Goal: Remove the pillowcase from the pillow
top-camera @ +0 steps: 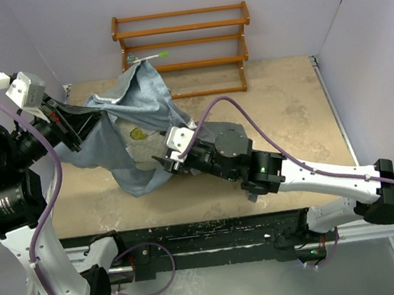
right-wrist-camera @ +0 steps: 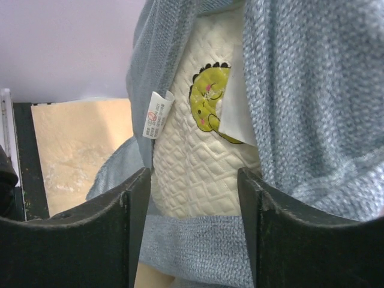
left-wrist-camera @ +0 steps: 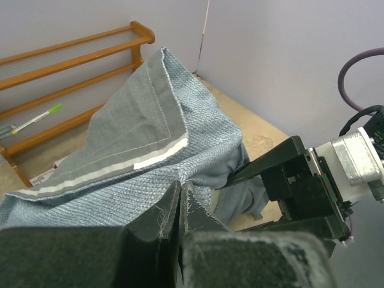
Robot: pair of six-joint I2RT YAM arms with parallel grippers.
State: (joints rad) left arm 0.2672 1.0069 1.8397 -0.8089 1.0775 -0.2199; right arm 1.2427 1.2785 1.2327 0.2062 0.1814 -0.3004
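The pillowcase [top-camera: 140,97] is blue-grey fabric draped from my left gripper [top-camera: 96,115] across to the back and down over the pillow [top-camera: 138,149]. In the left wrist view my left gripper [left-wrist-camera: 181,195] is shut on the pillowcase [left-wrist-camera: 120,156] near its white-striped hem. The cream quilted pillow [right-wrist-camera: 204,162] shows through the case's opening, with a yellow cartoon patch [right-wrist-camera: 210,99] and a white tag [right-wrist-camera: 155,114]. My right gripper [top-camera: 161,162] is open, its jaws [right-wrist-camera: 194,198] either side of the pillow's near end and the pillowcase edge [right-wrist-camera: 198,246] below it.
A wooden rack [top-camera: 185,48] stands against the back wall, with a green-tipped pen [top-camera: 146,57] on a shelf, clear of the raised fabric. Purple walls close in the left, back and right. The right arm [top-camera: 315,176] lies across the table's front right.
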